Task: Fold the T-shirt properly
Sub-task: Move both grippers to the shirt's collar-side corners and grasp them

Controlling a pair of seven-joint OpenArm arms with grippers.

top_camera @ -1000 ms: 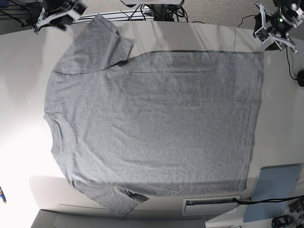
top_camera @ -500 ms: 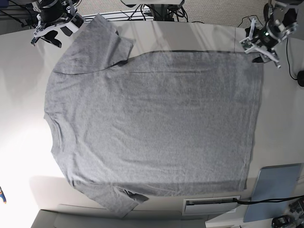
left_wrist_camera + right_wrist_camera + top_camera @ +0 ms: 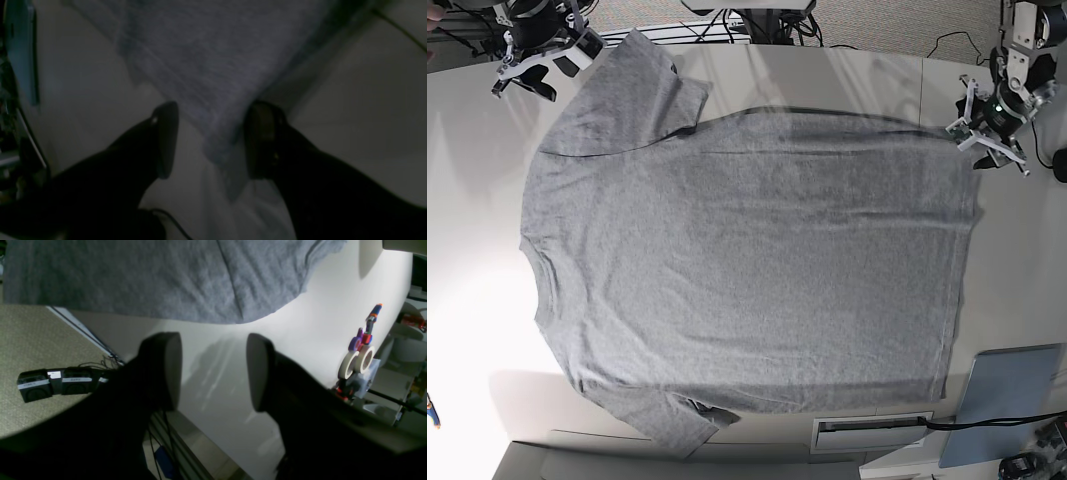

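The heather-grey T-shirt lies flat on the table, plain side up, with its neck to the left and its hem to the right in the base view. My left gripper is at the hem's far corner. In the left wrist view it is open, with its two fingers on either side of the shirt corner. My right gripper is open beside the far sleeve. In the right wrist view it hangs over bare table, short of the sleeve edge.
A blue-grey board and a white slotted tray sit at the near right. Tape rolls and a small colourful tool stand on the table's left side. Black boxes and cables lie on the floor behind the table.
My left gripper has moved down near the shirt's far hem corner, and the shirt's far edge there now bows slightly. My right gripper has barely moved.
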